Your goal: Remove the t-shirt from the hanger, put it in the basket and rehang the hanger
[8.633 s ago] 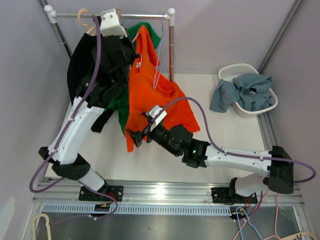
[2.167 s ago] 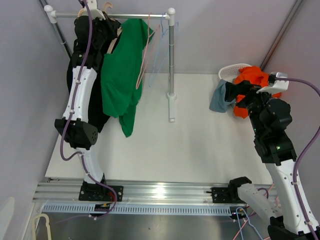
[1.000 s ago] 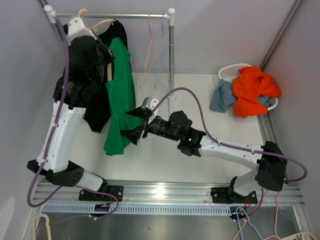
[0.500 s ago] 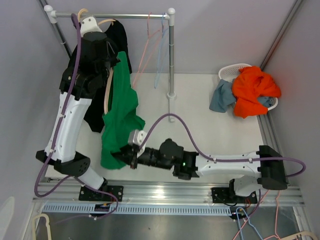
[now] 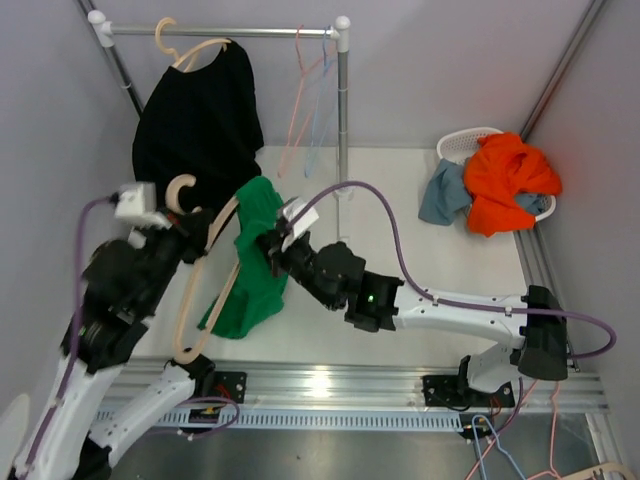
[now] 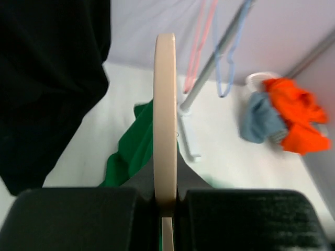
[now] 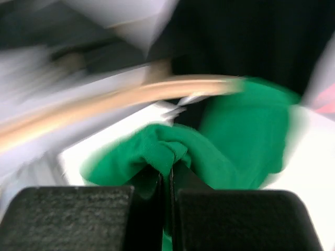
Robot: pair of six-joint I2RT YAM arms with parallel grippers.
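While my left gripper clamps the wooden hanger at the near left and my right gripper pinches the green t-shirt beside it, I judge the shirt mostly off, one hanger arm left to clear.

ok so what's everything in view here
green t-shirt: one, green, beside the held hanger, left of centre
beige hanger: one, beige, off the rail, in the left fingers
black t-shirt: one, black, hung from the rail's left end
empty hangers: two, pink and blue, on the rail
clothes rack: one, metal, white caps, back of table
basket: one, white, far right
orange garment: one, orange, heaped on the basket
grey-blue garment: one, grey-blue, over the basket's left rim
table: one, white
left fingers: two, black, shut on the beige hanger
right fingers: two, black, shut on the green t-shirt
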